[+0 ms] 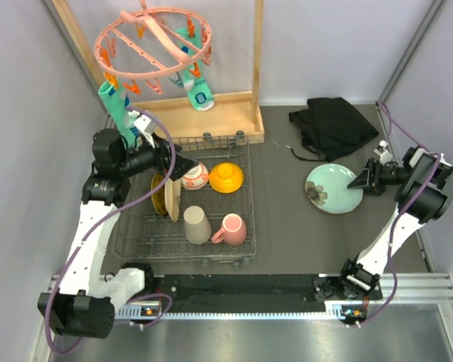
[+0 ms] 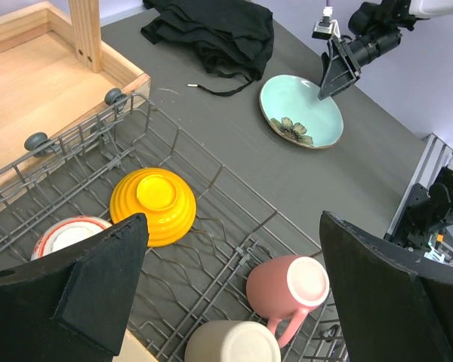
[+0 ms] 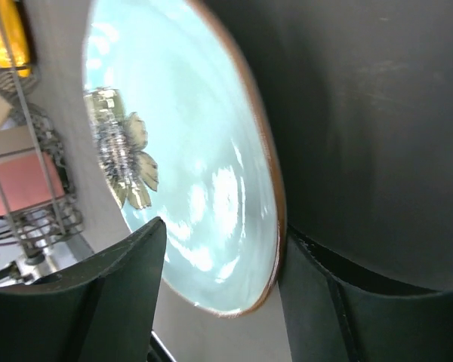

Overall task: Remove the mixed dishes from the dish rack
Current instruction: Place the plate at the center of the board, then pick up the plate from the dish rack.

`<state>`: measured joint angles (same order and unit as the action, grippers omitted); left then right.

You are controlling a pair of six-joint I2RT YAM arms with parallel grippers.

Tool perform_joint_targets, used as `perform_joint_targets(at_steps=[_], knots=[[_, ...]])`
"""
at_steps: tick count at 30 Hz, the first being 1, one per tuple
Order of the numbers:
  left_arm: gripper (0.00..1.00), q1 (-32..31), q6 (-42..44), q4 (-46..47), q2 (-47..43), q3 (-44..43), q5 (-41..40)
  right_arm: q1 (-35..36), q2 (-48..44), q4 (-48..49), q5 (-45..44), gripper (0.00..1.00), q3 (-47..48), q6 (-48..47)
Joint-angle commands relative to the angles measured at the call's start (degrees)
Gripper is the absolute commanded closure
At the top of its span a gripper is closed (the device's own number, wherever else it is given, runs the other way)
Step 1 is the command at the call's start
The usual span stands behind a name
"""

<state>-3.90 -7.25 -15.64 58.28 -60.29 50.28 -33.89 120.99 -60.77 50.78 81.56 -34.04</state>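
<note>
The dark wire dish rack point(image 1: 147, 240) holds an upside-down orange bowl point(image 1: 226, 177), a red-white bowl point(image 1: 194, 176), upright plates point(image 1: 168, 196), a beige cup point(image 1: 197, 224) and a pink mug point(image 1: 232, 229). My left gripper point(image 1: 183, 167) hovers open above the rack's middle; between its fingers point(image 2: 106, 279) show the orange bowl point(image 2: 152, 205), pink mug point(image 2: 291, 290) and beige cup point(image 2: 232, 343). A pale green plate point(image 1: 333, 188) with a flower lies on the table to the right. My right gripper point(image 1: 362, 181) stands open at its right rim, the plate's edge point(image 3: 275, 219) between the fingers.
A crumpled black cloth point(image 1: 332, 124) lies at the back right. A wooden frame point(image 1: 211, 105) with a pink peg hanger point(image 1: 155, 38) and a hanging sock stands behind the rack. Bare grey table lies between rack and plate.
</note>
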Motion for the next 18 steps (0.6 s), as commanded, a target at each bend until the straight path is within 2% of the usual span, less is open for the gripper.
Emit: perform_joint_targets(at_steps=[1, 8, 11, 16, 18], knots=[[0.01, -0.1, 1.8, 0.1, -1.5, 0.6, 0.8, -0.9, -3.1, 8.2, -9.8, 0.41, -0.8, 0.1], [0.01, -0.1, 3.6, -1.5, -2.0, 0.6, -0.4, -0.9, -4.6, 8.1, -12.0, 0.41, -0.8, 0.6], [0.02, -0.1, 5.7, -3.8, -2.4, 0.2, -4.3, -0.9, -5.1, 8.0, -12.6, 0.41, -0.7, 0.6], [0.02, -0.1, 9.6, -9.3, -2.7, -2.3, -19.8, -0.9, -10.6, 9.9, -15.5, 0.41, -1.9, 1.3], [0.01, -0.1, 11.1, -12.7, -2.5, -4.0, -28.6, -0.8, -13.6, 10.9, -17.6, 0.39, -2.6, 1.9]])
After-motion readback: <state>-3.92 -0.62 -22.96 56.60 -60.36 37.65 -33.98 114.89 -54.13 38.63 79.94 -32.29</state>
